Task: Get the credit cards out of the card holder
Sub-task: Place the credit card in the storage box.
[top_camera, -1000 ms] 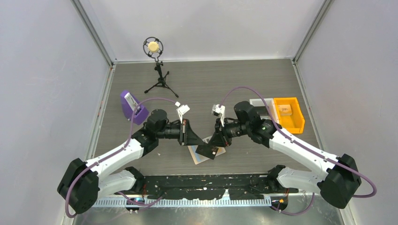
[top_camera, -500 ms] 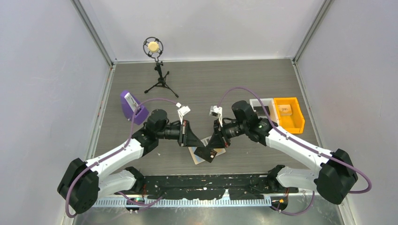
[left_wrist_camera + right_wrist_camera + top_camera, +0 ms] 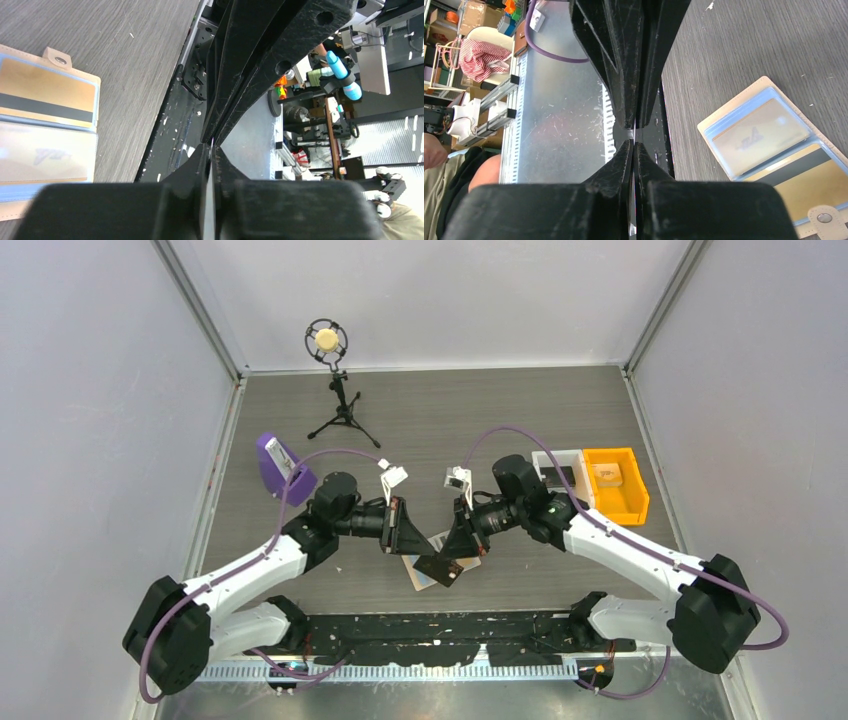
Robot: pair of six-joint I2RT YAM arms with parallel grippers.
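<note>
The left tool (image 3: pixel 212 156) and right tool (image 3: pixel 634 144) are both clenched, tips meeting over the open card holder (image 3: pixel 421 576) mid-bench, with credit cards (image 3: pixel 47 93) in its sleeves. The right tool nips a dark card. One tool should probably release before any pull.

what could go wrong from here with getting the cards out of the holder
1. The gold card sits inside a sleeve of the card holder, which lies open and loose on the table. A pull might drag the whole holder instead of freeing the card.
2. The left gripper and right gripper are both shut and close together over the holder, so they could bump each other.
</note>
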